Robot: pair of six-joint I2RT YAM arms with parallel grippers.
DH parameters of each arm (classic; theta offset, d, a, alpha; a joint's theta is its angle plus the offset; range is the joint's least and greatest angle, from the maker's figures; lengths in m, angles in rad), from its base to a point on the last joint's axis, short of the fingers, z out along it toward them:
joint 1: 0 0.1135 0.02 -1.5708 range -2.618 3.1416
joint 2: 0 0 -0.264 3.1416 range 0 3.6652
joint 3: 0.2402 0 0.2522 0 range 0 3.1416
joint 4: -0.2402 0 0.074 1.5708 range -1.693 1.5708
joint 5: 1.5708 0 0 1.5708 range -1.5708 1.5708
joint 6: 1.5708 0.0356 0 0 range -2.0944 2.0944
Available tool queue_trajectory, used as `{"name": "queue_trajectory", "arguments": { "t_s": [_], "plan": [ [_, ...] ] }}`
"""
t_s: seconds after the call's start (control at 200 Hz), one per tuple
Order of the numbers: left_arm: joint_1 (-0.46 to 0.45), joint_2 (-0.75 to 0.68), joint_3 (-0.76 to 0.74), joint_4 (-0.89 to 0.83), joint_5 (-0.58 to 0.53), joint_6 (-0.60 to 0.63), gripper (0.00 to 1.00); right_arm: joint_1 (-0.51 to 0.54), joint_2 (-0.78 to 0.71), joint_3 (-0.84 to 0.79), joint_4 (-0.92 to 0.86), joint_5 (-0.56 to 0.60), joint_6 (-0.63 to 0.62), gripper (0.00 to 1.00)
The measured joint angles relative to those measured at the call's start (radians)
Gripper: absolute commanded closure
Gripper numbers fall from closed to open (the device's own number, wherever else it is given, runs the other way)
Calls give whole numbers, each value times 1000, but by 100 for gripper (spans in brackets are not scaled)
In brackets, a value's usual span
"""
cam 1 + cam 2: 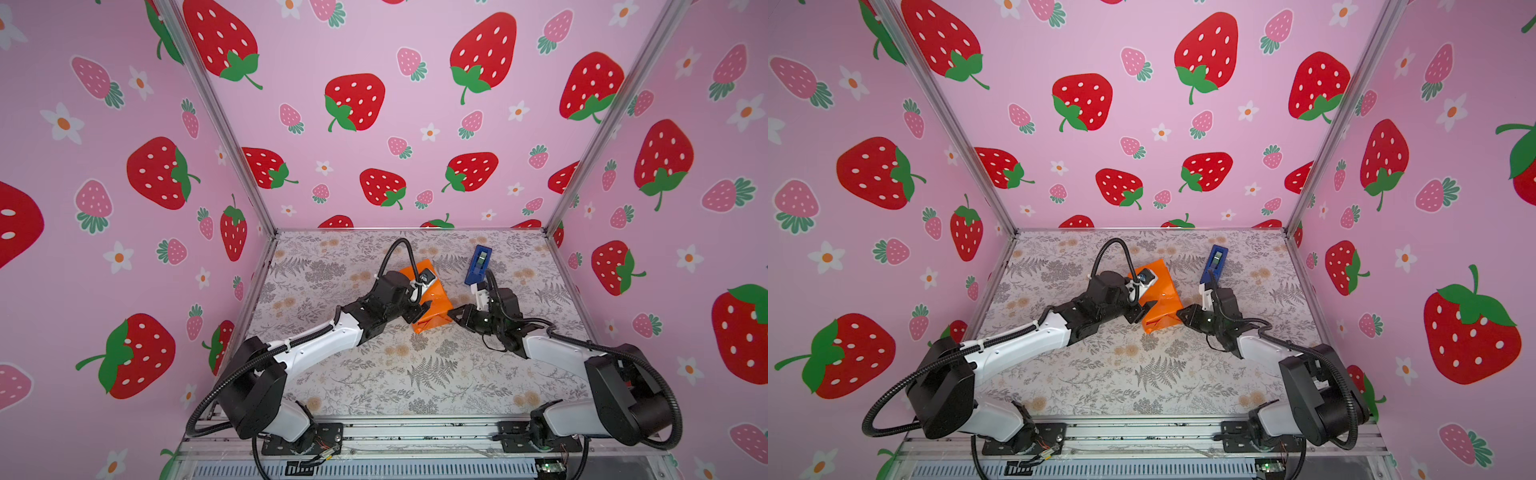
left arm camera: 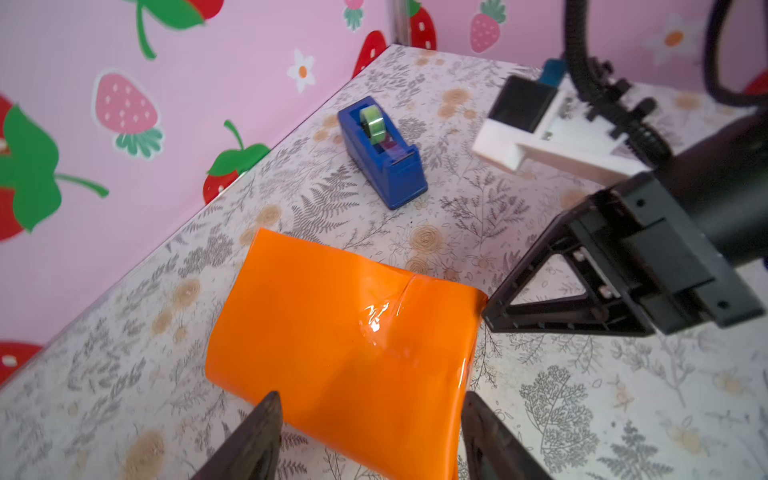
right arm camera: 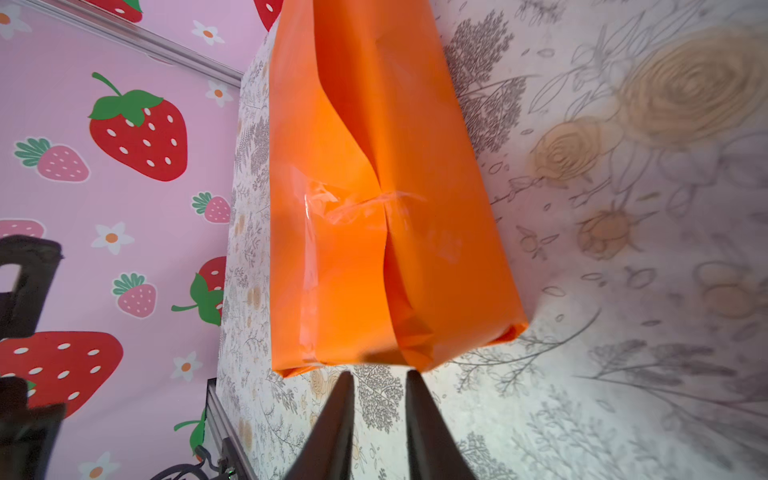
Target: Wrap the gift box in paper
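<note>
The orange paper (image 1: 434,305) (image 1: 1163,291) is folded round into a parcel on the floral table, and the gift box is hidden inside it. A piece of clear tape (image 2: 378,316) (image 3: 353,203) holds the overlapping seam on top. My left gripper (image 1: 419,314) (image 1: 1144,311) (image 2: 372,409) stands open, with the parcel's left end between its wide-spread fingers. My right gripper (image 1: 453,313) (image 1: 1179,312) (image 3: 380,376) points at the parcel's right end. Its jaws are a little apart with nothing between them, and the tips stop just short of the paper (image 3: 374,208).
A blue tape dispenser (image 1: 478,264) (image 1: 1213,264) (image 2: 382,151) stands behind the right gripper, towards the back right of the table. Pink strawberry-patterned walls close in the back and both sides.
</note>
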Motion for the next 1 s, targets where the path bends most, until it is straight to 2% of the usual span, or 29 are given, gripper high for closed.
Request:
{"name": "queue_trajectory", "arguments": {
  "t_s": [0.065,0.175,0.3,0.415,0.635,0.81,0.93,1.0],
  "plan": [
    [38,-2,18,-39,-16,-132,31,-40,7,47,-42,-22,-46,55],
    [114,-10,19,-105,0,-340,31,-86,87,176,-120,-74,-128,49],
    [160,-12,12,-148,55,-505,30,-92,201,317,-204,-118,-218,49],
    [174,-4,12,-188,130,-599,30,-92,273,394,-274,-140,-270,50],
    [231,34,-17,-202,263,-702,32,-77,303,377,-322,-188,-284,57],
    [288,40,-26,-238,352,-729,34,18,237,267,-302,-232,-200,58],
    [301,43,-13,-304,389,-707,35,95,163,221,-271,-269,-135,54],
    [302,46,4,-358,400,-679,36,102,135,222,-271,-257,-119,49]
  ]
}}
